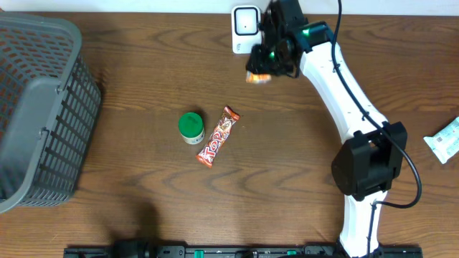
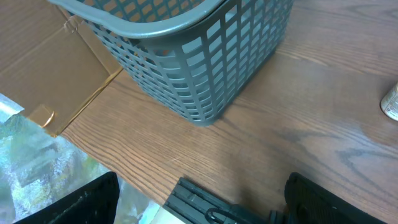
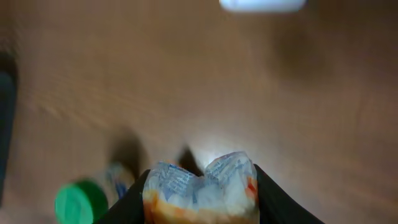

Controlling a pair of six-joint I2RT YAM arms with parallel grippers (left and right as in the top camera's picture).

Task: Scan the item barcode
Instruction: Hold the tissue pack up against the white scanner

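Right hand grips orange packet near probable scanner

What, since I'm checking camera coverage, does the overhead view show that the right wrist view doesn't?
Only overhead: the candy bar and a white packet at the far right. Only right wrist: the crinkled, printed face of the snack packet pinched in the right gripper. Both: that snack packet, the green-lidded jar, the white scanner and the wooden table.

Right wrist view mostly blur: packet cut off at bottom edge, print unreadable, scanner clipped at top
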